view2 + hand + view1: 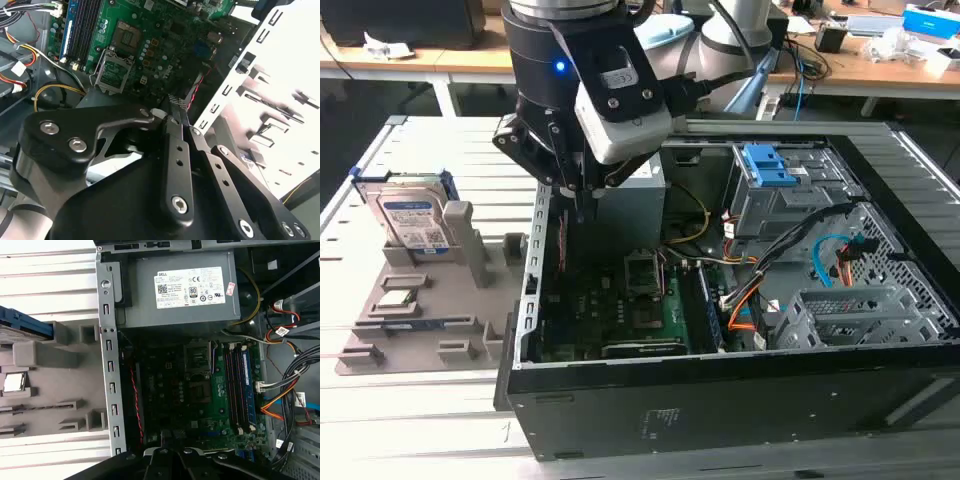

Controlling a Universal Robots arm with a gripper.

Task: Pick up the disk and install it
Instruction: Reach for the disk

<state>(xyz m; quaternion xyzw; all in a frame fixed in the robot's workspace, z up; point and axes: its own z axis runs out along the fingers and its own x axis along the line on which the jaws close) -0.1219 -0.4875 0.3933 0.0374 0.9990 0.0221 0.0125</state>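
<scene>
The disk (413,217), a silver drive with a white-and-blue label in a blue carrier, stands upright in a grey holder (440,310) at the exterior view's left, outside the computer case. Its blue carrier edge (27,321) also shows in the first wrist view. My gripper (582,205) hangs over the case's left wall, above the motherboard (620,320), well to the right of the disk. Its fingers look shut with nothing between them, as the second wrist view shows at the gripper (175,116).
The open computer case (720,400) holds a power supply (180,290), loose cables (750,295) and a drive bay with a blue latch (770,165). A small silver chip (395,297) lies on the grey holder. Benches with clutter stand behind.
</scene>
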